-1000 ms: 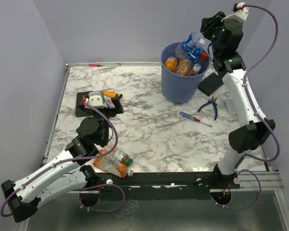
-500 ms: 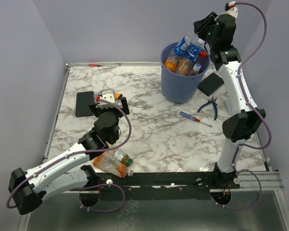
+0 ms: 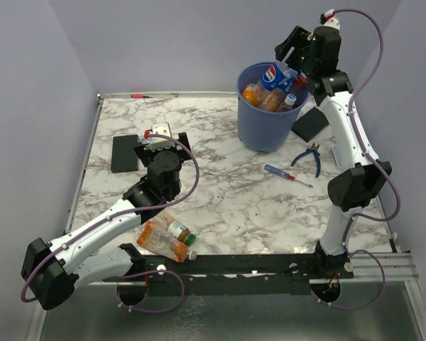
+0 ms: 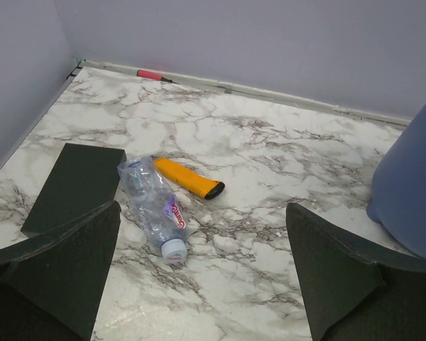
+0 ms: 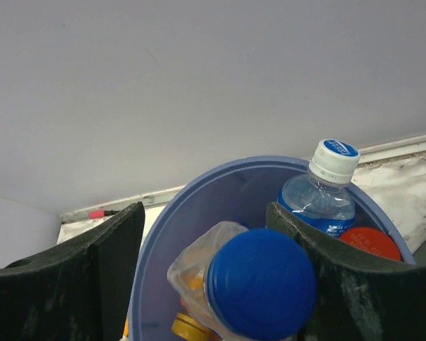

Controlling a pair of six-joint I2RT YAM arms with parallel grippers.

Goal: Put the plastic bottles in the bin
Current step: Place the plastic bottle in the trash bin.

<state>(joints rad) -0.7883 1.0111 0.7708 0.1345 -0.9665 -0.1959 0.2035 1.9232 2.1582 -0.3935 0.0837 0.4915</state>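
Observation:
The blue bin (image 3: 268, 117) stands at the back right, piled with plastic bottles (image 3: 270, 96). My right gripper (image 3: 290, 60) hangs over its rim, open. In the right wrist view a blue-capped bottle (image 5: 263, 284) sits between the fingers of the right gripper (image 5: 204, 213), clear of the left one, over the bin (image 5: 163, 234). My left gripper (image 3: 160, 138) is open and empty above the table's left part. In front of the left gripper (image 4: 202, 213) lies a crushed clear bottle (image 4: 155, 202). More bottles (image 3: 167, 239) lie at the near edge.
An orange-handled tool (image 4: 188, 178) lies by the crushed bottle. A black slab (image 3: 123, 153) is left of my left gripper, another (image 3: 311, 125) right of the bin. Pliers (image 3: 309, 155) and a screwdriver (image 3: 287, 174) lie at the right. A red pen (image 4: 153, 74) rests against the back wall.
My right gripper has moved left over the bin and opened, and the blue-labelled bottle has sunk onto the pile. The left arm has stretched forward and right, off the slab.

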